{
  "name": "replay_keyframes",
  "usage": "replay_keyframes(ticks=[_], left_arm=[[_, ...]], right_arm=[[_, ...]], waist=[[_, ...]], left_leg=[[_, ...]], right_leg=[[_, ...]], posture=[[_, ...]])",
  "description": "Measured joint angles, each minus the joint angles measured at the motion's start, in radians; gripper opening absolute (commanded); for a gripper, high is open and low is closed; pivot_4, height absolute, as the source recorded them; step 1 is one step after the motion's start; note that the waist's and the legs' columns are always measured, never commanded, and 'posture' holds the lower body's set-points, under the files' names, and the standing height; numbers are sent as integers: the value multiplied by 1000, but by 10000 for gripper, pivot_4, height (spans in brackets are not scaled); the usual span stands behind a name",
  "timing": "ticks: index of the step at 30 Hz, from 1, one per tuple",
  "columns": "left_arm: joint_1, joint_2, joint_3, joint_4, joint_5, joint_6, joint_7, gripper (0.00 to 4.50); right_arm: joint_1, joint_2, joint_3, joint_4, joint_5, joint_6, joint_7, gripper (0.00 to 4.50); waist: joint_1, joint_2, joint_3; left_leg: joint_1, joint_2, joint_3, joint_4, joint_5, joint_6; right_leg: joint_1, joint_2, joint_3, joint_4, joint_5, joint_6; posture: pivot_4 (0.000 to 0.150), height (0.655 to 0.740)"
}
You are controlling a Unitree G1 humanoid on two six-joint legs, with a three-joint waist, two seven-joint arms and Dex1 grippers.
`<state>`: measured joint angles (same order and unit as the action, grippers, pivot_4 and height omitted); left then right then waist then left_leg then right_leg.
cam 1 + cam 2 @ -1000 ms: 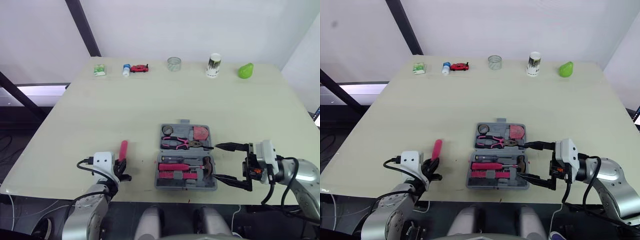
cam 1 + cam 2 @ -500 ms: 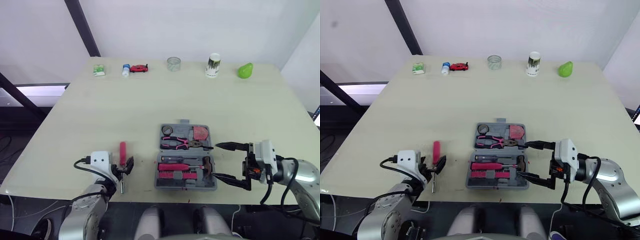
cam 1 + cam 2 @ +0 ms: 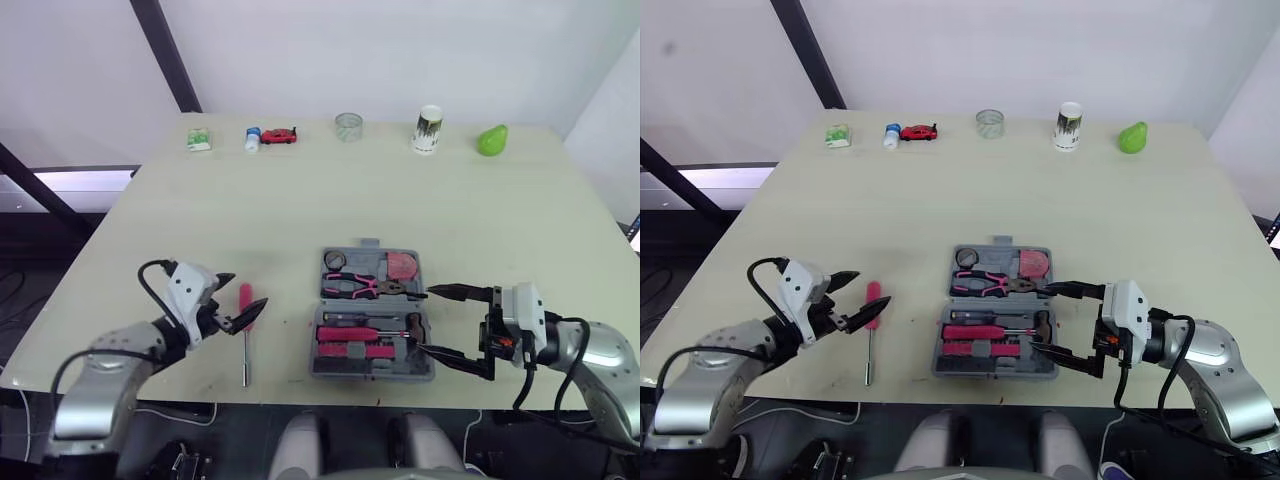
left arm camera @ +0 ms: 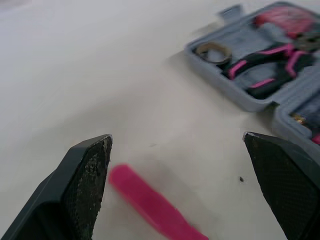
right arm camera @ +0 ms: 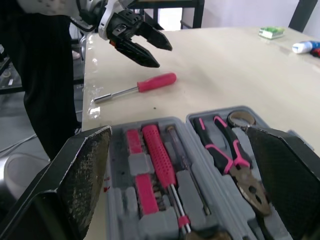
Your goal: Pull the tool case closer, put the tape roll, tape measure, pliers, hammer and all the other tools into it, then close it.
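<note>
Screwdriver [image 5: 142,86] just let go (still unpacked).
Your left gripper [image 4: 176,142] and right gripper [image 3: 428,320] both gape; it lies at the tool case's [image 3: 370,372] 9 o'clock.

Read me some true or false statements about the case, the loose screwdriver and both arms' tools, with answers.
1. The tool case lies open. True.
2. The pliers are inside the case. True.
3. The left tool is shut on the screwdriver. False: it is open, and the screwdriver lies loose on the table.
4. The right tool is open at the case's right side. True.
5. The loose screwdriver lies to the right of the case. False: it lies to its left.
</note>
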<state>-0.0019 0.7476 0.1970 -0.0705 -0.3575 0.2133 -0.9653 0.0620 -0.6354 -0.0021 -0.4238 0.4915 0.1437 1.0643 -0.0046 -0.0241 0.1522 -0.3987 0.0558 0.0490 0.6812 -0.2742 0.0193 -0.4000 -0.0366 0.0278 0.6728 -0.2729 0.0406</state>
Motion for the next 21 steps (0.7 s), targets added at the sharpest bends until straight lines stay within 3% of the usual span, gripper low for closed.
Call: replay_keyframes(ticks=[1,6,10,12,14,21], left_arm=[[-4,3,-2,8,0,-6,-8,44628],[-261,64,-109,315,2,-245,-397,44628],[-363,95,-210,441,1,-409,-582,44628],[-376,107,-244,464,1,-444,-589,44628],[-451,202,-466,558,-2,-631,-594,44628],[-696,273,-859,780,3,-975,-597,44628]], right_arm=[[0,0,1,0,0,0,0,45000],[-27,13,17,13,-12,-15,-3,45000],[-34,13,17,16,-17,-19,-3,45000],[-33,13,17,16,-17,-19,-3,45000],[-30,13,17,17,-20,-23,-5,45000],[-18,18,18,13,-23,-31,-19,45000]], waist=[[0,0,0],[5,0,1],[3,0,1],[3,0,1],[3,0,1],[18,-1,1]], left_leg=[[0,0,0,0,0,0],[-1,0,3,0,0,0],[-2,0,4,0,0,0],[-2,0,4,0,0,0],[-3,0,3,0,0,0],[-3,0,5,0,0,0]], right_leg=[[0,0,0,0,0,0],[0,1,-1,-1,1,2],[-1,2,0,-1,2,4],[-2,2,0,-1,2,4],[-2,2,-1,0,2,4],[-2,2,0,-1,2,4]], posture=[[1500,7400],[1500,7400],[1500,7400],[1500,7400],[1500,7400],[1500,7400]])
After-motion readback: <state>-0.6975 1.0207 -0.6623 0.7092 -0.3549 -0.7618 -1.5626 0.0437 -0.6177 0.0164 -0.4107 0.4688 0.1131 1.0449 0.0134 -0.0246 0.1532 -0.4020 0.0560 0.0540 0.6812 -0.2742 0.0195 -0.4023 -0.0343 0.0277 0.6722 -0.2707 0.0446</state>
